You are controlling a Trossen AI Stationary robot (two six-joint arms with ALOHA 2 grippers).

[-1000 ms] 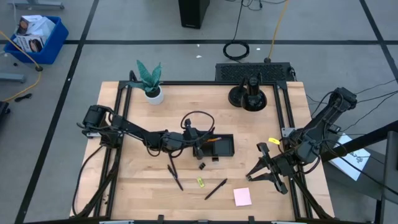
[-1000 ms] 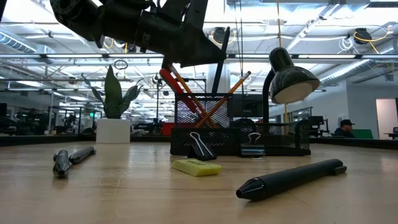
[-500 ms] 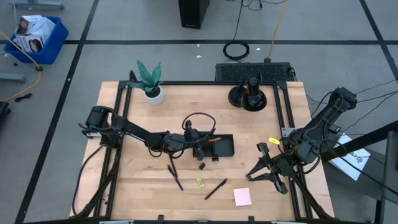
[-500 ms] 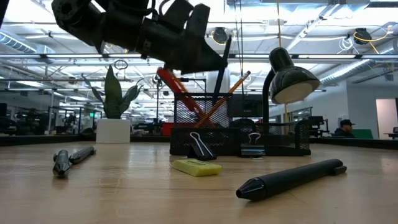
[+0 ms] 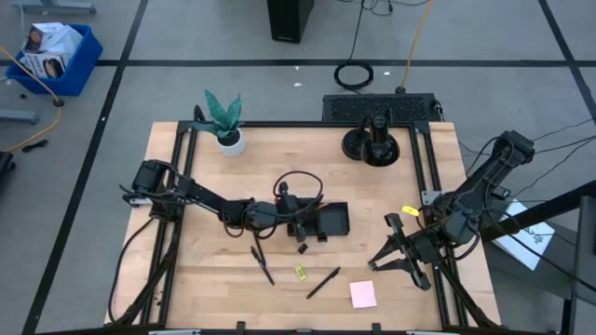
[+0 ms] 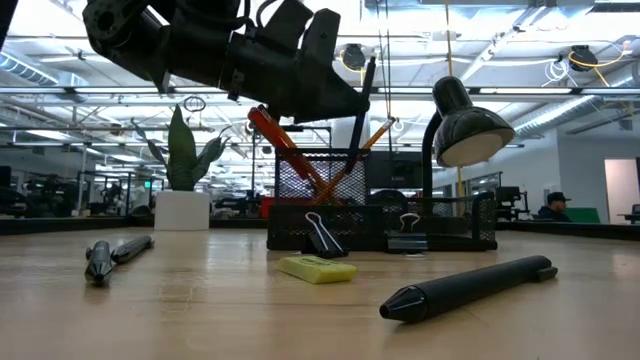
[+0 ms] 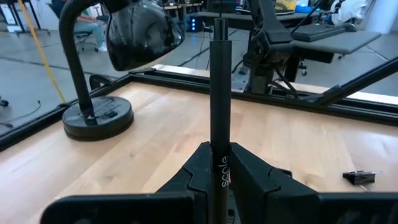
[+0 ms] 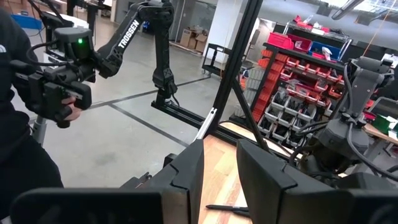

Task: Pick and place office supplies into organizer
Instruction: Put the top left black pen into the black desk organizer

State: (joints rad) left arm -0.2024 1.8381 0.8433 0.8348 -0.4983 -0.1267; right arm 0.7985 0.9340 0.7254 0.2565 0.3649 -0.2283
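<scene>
Left gripper clamps a slim black plastic pen upright over the black mesh organizer. Keep it vertical — release only inside the tall cup. Right gripper waits at the table's right edge, jaws part-open, empty.

White lettering reading "scale" or a similar short word runs along the barrel of a black pen, just where it sits between the two dark fingers; the exact spelling is hard to confirm. The brand name "TROSSEN" is printed in white capitals along a black robot arm mounted on a black rail beyond the table.
</scene>
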